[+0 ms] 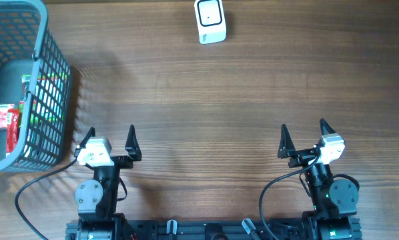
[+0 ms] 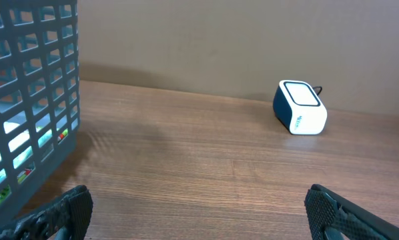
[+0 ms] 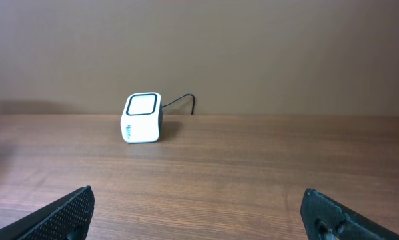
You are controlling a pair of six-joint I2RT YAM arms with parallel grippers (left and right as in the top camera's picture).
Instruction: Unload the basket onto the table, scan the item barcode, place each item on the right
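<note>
The barcode scanner [image 1: 210,20], a small white box with a dark side and a cable, stands at the far edge of the table; it also shows in the left wrist view [image 2: 299,107] and the right wrist view [image 3: 143,118]. Items lie inside the grey basket [image 1: 53,100] at the left: a red packet [image 1: 5,120] and a green packet [image 1: 45,85]. My left gripper [image 1: 111,137] [image 2: 199,213] stands open and holds nothing, near the front edge beside the basket. My right gripper [image 1: 304,133] [image 3: 199,213] is open and holds nothing, at the front right.
The basket's mesh wall [image 2: 33,100] rises close on the left of my left gripper. A black cable [image 1: 33,183] loops from my left gripper in front of the basket's front corner. Bare wooden tabletop [image 1: 206,113] lies between the grippers and the scanner.
</note>
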